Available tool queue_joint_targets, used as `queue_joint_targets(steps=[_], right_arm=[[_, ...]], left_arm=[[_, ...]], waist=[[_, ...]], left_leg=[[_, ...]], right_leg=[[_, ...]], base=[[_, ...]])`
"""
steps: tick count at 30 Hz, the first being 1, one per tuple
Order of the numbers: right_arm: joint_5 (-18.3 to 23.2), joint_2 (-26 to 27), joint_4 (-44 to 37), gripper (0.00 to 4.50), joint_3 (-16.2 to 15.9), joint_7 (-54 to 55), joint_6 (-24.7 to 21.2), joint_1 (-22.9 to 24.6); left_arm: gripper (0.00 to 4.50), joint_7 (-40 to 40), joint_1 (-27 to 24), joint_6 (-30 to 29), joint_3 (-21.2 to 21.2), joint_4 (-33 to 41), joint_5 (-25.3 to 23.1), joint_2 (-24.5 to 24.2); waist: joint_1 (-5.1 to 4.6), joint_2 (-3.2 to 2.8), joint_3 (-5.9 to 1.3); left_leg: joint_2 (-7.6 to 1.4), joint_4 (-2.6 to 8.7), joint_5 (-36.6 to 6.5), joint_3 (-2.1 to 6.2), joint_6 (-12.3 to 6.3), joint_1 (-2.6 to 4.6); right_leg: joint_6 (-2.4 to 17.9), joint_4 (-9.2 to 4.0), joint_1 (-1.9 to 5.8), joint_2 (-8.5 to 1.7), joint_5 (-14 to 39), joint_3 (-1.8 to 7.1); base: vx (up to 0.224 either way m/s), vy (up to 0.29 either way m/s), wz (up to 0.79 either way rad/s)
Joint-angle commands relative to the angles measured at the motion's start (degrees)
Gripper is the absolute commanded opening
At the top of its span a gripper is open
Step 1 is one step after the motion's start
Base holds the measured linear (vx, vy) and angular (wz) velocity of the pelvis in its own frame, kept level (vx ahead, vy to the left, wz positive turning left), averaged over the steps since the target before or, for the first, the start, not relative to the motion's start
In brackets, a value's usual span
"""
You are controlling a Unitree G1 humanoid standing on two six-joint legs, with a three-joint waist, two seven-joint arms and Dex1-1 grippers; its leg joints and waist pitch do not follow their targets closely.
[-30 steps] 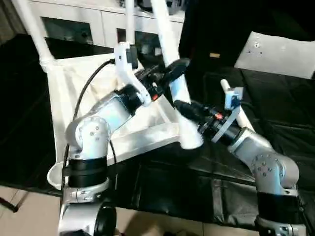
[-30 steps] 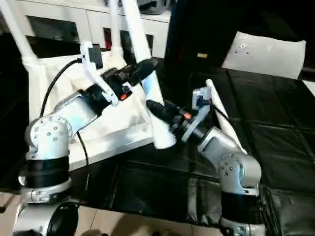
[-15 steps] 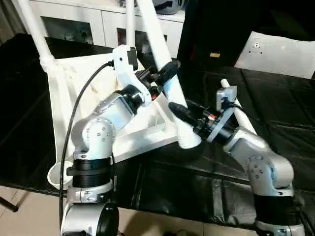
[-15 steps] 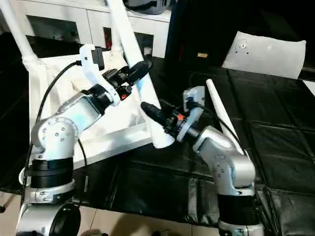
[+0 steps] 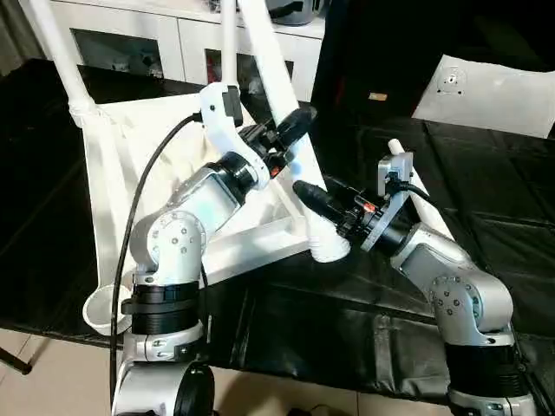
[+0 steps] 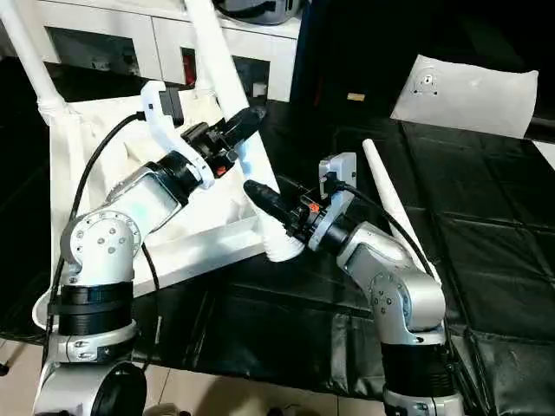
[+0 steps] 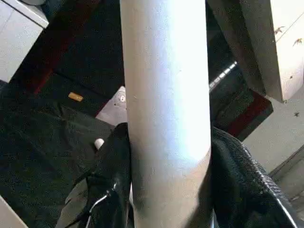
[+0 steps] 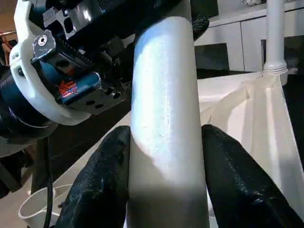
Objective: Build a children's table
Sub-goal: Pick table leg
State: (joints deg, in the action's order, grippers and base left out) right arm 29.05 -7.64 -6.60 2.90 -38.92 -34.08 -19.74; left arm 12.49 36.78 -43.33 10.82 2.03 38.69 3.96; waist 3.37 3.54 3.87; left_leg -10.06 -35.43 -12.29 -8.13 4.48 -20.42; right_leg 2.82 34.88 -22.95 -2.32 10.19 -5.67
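The children's table top (image 5: 113,173) lies upside down on the black-covered bench, with two white legs (image 5: 56,52) standing up from its far corners. A third leg (image 5: 269,61) rises tilted from the near right corner socket (image 5: 327,250). My left gripper (image 5: 290,130) is shut on this leg higher up, its fingers (image 7: 114,161) pressing both sides. Lower down, my right gripper (image 5: 310,195) is shut on the same leg (image 8: 164,118), just above the socket. A loose leg (image 6: 388,195) lies on the bench behind my right forearm.
A white cabinet with glass doors (image 5: 130,43) stands behind the table top. A flat white panel (image 5: 490,87) rests at the back right. The table top's near left corner socket (image 5: 100,308) hangs over the bench's front edge.
My left gripper's fingers have closed onto the tilted leg. The right gripper kept its hold and slid the leg's lower end slightly left.
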Motion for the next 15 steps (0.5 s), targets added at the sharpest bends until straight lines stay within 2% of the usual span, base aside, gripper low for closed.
queue_joint_targets(steps=[1,9,14,15], right_arm=[[1.4,-0.4,-1.5,1.84,0.2,-0.7,1.5,0.1],[1.3,-1.0,-1.8,1.84,-0.1,-0.8,1.6,0.2],[0.9,-1.6,-1.8,1.84,-0.2,-0.1,0.7,-0.1],[1.0,-1.7,-1.7,2.19,-0.1,0.0,0.5,-0.3]], left_arm=[[1.92,-0.1,-0.2,-0.3,-0.1,-0.4,-0.4,-0.3],[1.86,0.4,-0.3,-0.2,-0.7,-0.3,0.2,-0.7],[1.86,1.8,0.0,0.4,-2.4,-0.1,-1.5,-2.8],[1.86,2.2,0.2,0.5,-2.8,-0.1,-2.0,-3.3]], waist=[[0.04,-0.45,-4.1],[0.01,-0.51,-4.09],[0.0,-0.51,-4.08],[-0.01,-0.53,-4.1]], left_leg=[[-2.6,3.93,-3.6,0.36,-3.37,-0.36],[-2.67,3.98,-3.8,0.4,-3.25,-0.31],[-2.7,4.01,-3.8,0.39,-3.19,-0.26],[-2.72,4.03,-3.8,0.42,-3.19,-0.26]], right_leg=[[2.1,-5.68,3.77,-5.61,19.4,3.5],[2.2,-5.65,3.78,-5.61,19.2,3.5],[2.3,-5.6,3.74,-5.65,18.9,3.58],[2.3,-5.58,3.76,-5.64,18.9,3.58]], base=[[0.0,0.0,0.0],[0.0,0.0,0.0],[0.0,0.0,0.0],[0.0,0.0,0.0]])
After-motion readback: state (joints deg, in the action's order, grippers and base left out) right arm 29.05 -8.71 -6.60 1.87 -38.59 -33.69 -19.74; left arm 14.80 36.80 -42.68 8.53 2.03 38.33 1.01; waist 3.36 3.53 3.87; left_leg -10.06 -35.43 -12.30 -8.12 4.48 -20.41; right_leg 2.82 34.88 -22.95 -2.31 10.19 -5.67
